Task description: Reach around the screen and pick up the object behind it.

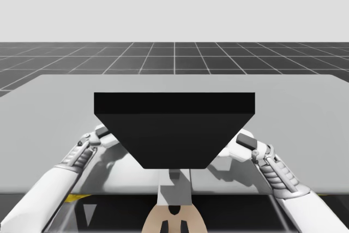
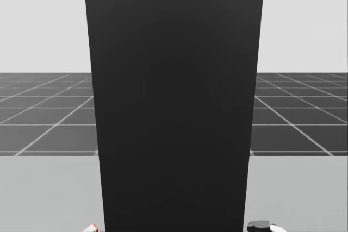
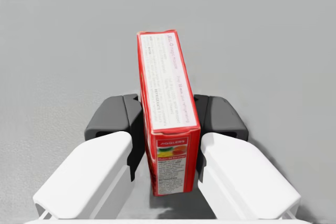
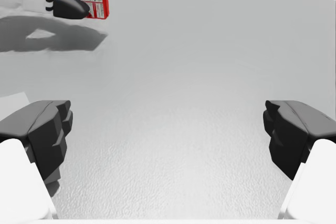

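Grips the red box (image 3: 167, 93) in the left gripper (image 3: 169, 121), one dark pad pressed on each broad side, above the table (image 3: 52, 35), just beside the left edge of the black screen (image 1: 174, 129). Holds the right gripper (image 4: 169, 135) spread wide, touching nothing.

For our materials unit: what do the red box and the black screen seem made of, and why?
Red box: probably printed cardboard, smooth finish; crisp folded edges, printed panels.
Black screen: rigid board or plastic, hard to tell; matte, flat, no reflections.
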Controlling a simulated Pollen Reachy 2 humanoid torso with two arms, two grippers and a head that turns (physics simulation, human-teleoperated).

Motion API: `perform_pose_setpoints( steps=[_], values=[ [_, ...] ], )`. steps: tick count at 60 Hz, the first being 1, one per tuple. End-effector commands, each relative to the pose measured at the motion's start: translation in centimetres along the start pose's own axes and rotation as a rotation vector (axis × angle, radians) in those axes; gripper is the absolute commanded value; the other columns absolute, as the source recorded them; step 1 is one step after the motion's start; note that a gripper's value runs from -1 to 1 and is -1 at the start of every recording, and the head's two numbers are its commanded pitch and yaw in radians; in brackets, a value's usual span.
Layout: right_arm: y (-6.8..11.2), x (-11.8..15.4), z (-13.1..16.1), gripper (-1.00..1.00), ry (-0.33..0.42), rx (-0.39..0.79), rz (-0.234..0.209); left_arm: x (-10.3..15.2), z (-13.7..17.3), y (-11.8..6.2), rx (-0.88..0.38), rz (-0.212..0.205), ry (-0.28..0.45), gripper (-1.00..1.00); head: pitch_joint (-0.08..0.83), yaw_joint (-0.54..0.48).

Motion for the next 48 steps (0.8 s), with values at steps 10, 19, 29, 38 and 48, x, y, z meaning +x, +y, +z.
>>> perform_pose_setpoints(
  steps=[10, 19, 29, 38, 48],
  values=[
    [-0.1, 0.0, 0.1, -1.00, -0.002, -0.001, 0.002, 0.5, 6.7, 6.7, 0.267, 0.016, -0.023, 1.00, 0.085, 0.00],
    [-0.2, 0.0, 0.1, -1.00, -0.006, -0.004, 0.003, 3.4, 8.8, 8.1, 0.337, -0.015, -0.082, 1.00, 0.081, 0.00],
    [-0.3, -0.1, 0.1, -1.00, -0.015, -0.011, 0.007, 8.2, 9.8, 9.1, 0.394, -0.073, -0.158, 1.00, 0.079, 0.00],
    [-0.3, -0.3, -0.1, -1.00, -0.032, -0.038, 0.029, 12.9, 10.8, 8.6, 0.426, -0.108, -0.260, 1.00, 0.082, -0.01],
    [-0.4, -0.4, -0.1, -1.00, -0.036, -0.052, 0.051, 17.5, 11.3, 6.5, 0.489, -0.160, -0.394, 1.00, 0.081, 0.00]
  ],
)
